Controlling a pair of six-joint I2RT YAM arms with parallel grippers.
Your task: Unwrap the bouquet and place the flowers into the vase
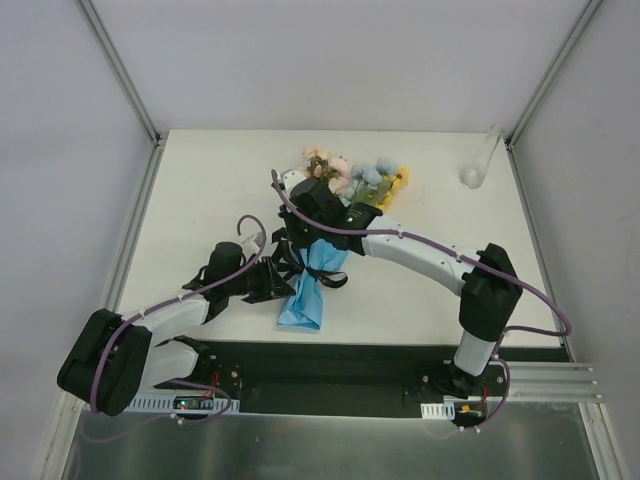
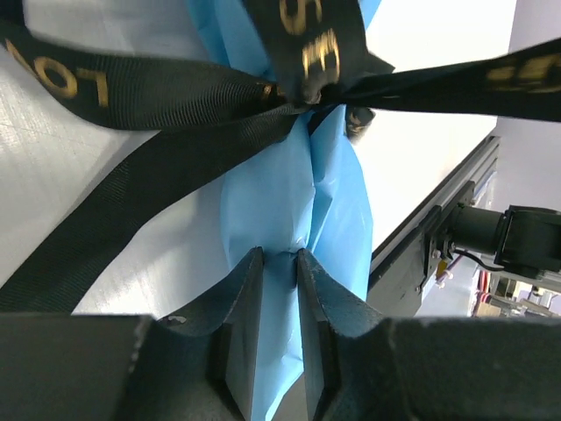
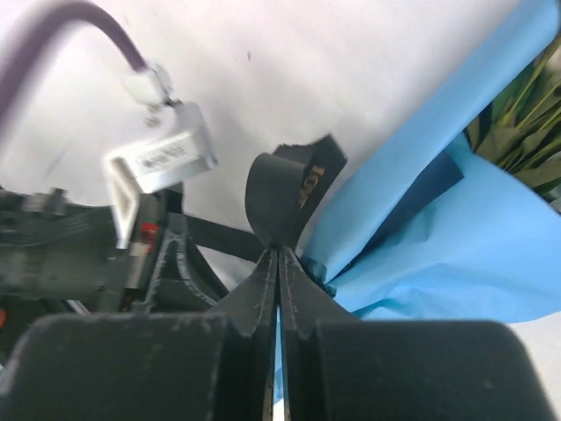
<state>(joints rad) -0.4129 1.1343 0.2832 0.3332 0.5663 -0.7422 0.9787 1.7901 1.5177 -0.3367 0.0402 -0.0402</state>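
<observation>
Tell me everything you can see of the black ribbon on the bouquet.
The black ribbon is a flat woven band with gold lettering, knotted in a bow around the blue paper cone. Its loops and tails spread over the white table. The right gripper is shut on one strand; the left gripper pinches the paper below the knot.

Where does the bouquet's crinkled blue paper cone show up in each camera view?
Top external: the blue paper cone lies at picture centre, narrow end lowest.
Left wrist: the cone fills the middle, from the top edge to the bottom.
Right wrist: the cone spreads across the right half.
Shared landmark: the black woven ribbon tied around it.
</observation>
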